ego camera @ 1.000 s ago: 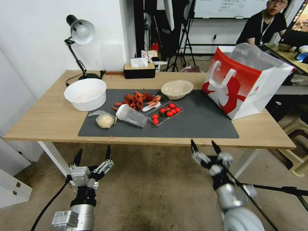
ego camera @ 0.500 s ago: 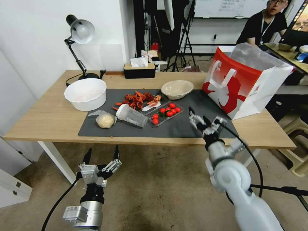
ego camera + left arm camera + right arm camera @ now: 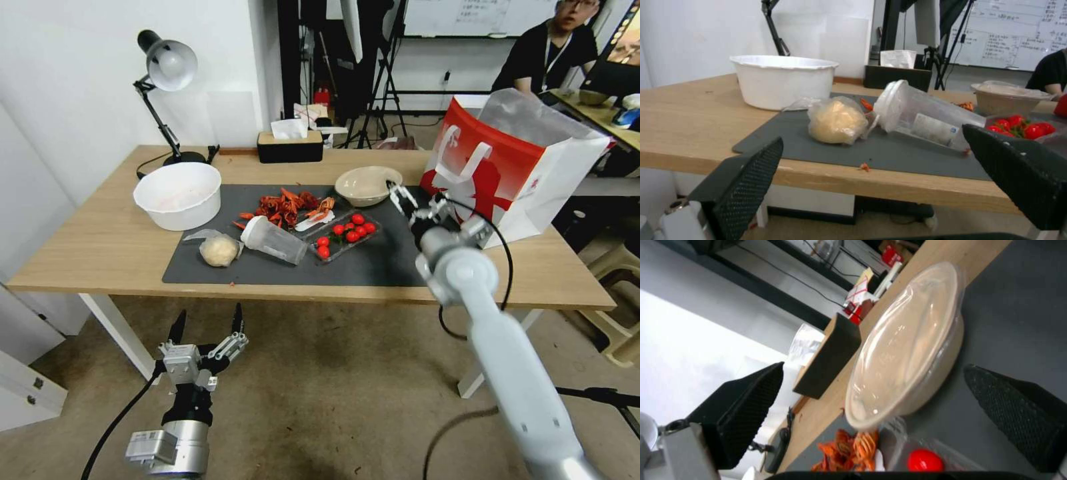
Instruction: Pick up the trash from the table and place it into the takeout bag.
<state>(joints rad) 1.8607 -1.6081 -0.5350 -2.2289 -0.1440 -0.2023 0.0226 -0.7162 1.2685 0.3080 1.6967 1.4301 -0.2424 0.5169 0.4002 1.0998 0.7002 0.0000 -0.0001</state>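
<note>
With the right arm stretched out over the table [image 3: 100, 247], the right gripper [image 3: 408, 200] hangs above the dark grey mat [image 3: 413, 257], just beside the beige bowl [image 3: 367, 185] on the side facing the takeout bag [image 3: 507, 180]. Jaws apart, nothing between them. Right wrist view looks straight at the bowl [image 3: 907, 346] between the two black fingers [image 3: 746, 396]; a clear film lid covers it (shiny, slightly domed).

Left gripper [image 3: 207, 327] is parked just above table height, in front of the front edge of the table on the left side, jaws apart and empty.

On the mat, from the robot's left:
- bagged beige lump [image 3: 219, 250], near the front edge
- clear lidded plastic cup [image 3: 273, 241], lying on its side just beside the lump, lid end toward it
- clear tray of cherry tomatoes [image 3: 347, 233], touching or nearly touching the cup's base (cannot tell which)
- pile of red-orange shell leftovers [image 3: 287, 205] behind the cup, left of the bowl

White tub [image 3: 178, 195] sits on bare wood at the mat's left rear corner. Takeout bag stands upright at the table's right end, mouth open, clear liner sticking up. Desk lamp [image 3: 163, 87] and black tissue box [image 3: 290, 147] are along the back edge.
</note>
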